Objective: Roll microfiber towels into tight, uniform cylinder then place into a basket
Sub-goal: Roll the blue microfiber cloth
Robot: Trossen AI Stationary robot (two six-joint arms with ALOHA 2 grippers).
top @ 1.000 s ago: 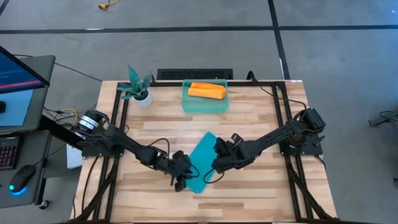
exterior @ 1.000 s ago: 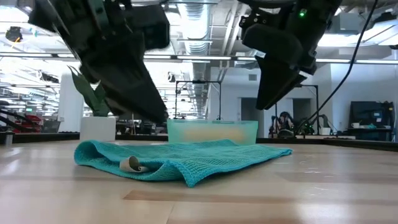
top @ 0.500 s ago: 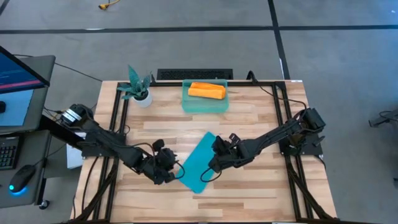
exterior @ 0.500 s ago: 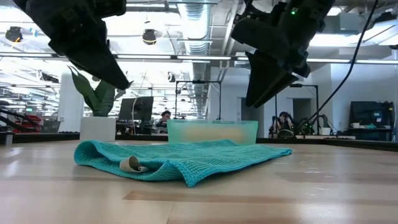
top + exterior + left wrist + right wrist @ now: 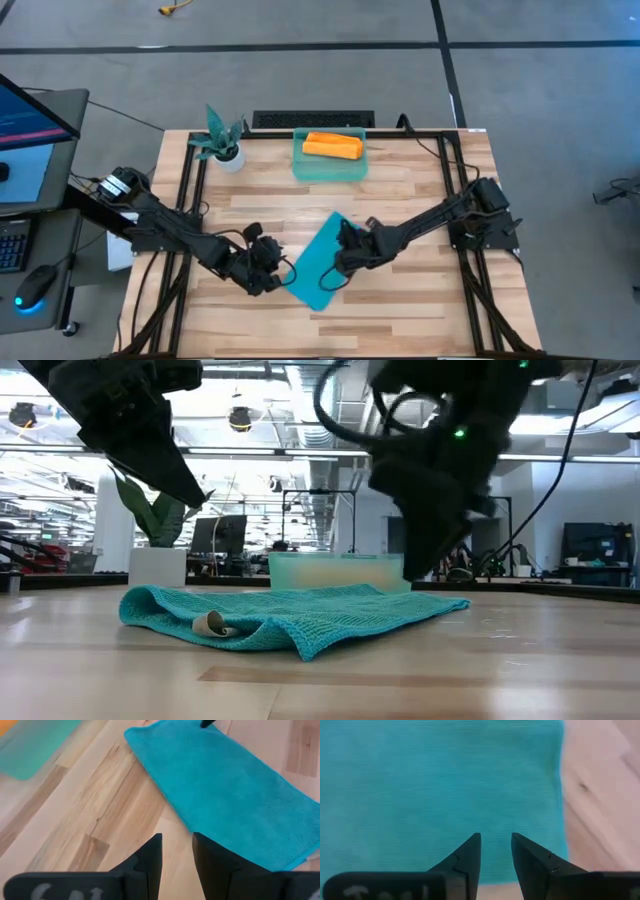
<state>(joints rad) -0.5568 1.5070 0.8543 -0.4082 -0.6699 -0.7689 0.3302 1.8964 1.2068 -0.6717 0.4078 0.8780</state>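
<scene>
The teal-blue towel [image 5: 320,262] lies spread out on the wooden table [image 5: 420,180], slanting, with its near edge slightly rumpled and a small label [image 5: 210,625] showing. My left gripper [image 5: 288,273] hovers off the towel's left near edge, shut to a narrow slit [image 5: 176,840]. My right gripper [image 5: 341,262] is over the towel's right half, low above it, also shut to a narrow slit [image 5: 496,840]; I cannot tell whether it touches. Two orange-yellow towels lie rolled in the teal-green basket [image 5: 300,165] at the far edge.
A potted plant [image 5: 220,140] stands at the far left, beside the basket. Black frame rails [image 5: 190,190] run along the table's left and right sides. Bare wood lies between the towel and the basket.
My left gripper has risen and drawn back toward the table's left edge, off the towel's near corner. My right gripper has moved a little left and dropped lower over the towel. The towel has stayed where it was.
</scene>
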